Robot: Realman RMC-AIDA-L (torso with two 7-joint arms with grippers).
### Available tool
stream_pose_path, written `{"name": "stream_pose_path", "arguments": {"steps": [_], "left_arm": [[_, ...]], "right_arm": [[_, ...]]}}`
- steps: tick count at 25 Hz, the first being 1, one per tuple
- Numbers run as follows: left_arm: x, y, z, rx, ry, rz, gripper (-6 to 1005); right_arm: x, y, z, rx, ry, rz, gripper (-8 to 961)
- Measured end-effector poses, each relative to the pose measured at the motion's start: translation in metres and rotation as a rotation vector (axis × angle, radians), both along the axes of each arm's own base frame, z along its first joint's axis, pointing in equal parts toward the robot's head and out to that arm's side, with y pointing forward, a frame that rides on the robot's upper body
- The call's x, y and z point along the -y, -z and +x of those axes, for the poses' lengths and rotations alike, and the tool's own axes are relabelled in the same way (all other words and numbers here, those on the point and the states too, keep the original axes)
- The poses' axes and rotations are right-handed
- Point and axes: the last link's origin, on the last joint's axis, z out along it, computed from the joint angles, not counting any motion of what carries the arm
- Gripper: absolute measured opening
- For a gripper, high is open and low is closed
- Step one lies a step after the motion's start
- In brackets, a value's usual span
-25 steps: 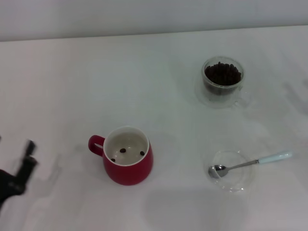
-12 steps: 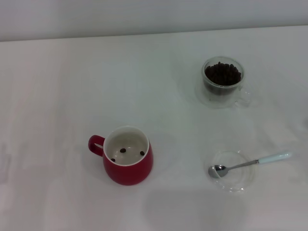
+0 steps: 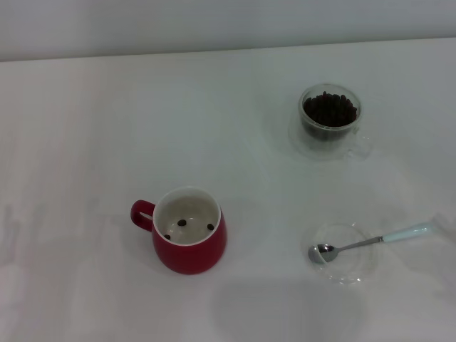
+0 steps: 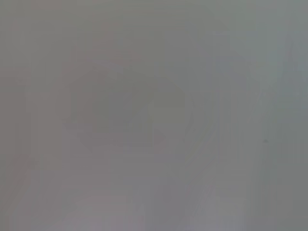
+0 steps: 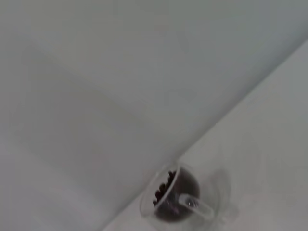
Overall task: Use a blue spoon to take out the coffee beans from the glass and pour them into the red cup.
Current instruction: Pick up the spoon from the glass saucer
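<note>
Across a clear dish lies the blue spoon, untouched.

Mug sits at seven o'clock on the surface; glass at one; spoon in dish at four.

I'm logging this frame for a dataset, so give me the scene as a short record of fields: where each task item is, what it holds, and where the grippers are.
red cup: front left of table, upright, handle toward the robot's left
beans in red cup: three loose ones on the white bottom
glass: far right, upright, heaped with coffee beans
blue spoon: front right, bowl resting in a shallow clear dish, handle pointing right past the rim
left gripper: not in view
right gripper: not in view
table: white
</note>
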Motion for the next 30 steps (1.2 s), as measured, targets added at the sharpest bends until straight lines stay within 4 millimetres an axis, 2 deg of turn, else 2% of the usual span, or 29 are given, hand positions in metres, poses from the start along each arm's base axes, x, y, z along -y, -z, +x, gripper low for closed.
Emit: {"name": "stream_pose_path", "arguments": {"steps": [6, 12, 26, 30], "left_arm": [[-0.009, 0.0, 0.003, 0.02, 0.017, -0.003, 736], [-0.012, 0.0, 0.005, 0.023, 0.024, -0.005, 733], [-0.013, 0.0, 0.005, 0.019, 0.03, -0.008, 732], [-0.014, 0.0, 0.006, 0.018, 0.033, -0.01, 732]], "right_arm": [[-0.002, 0.013, -0.003, 0.007, -0.017, -0.075, 809], [-0.013, 0.029, -0.009, 0.022, -0.048, -0.164, 807], [-0.021, 0.035, -0.015, 0.016, -0.075, -0.213, 798], [-0.025, 0.036, -0.017, 0.014, -0.089, -0.225, 663]]}}
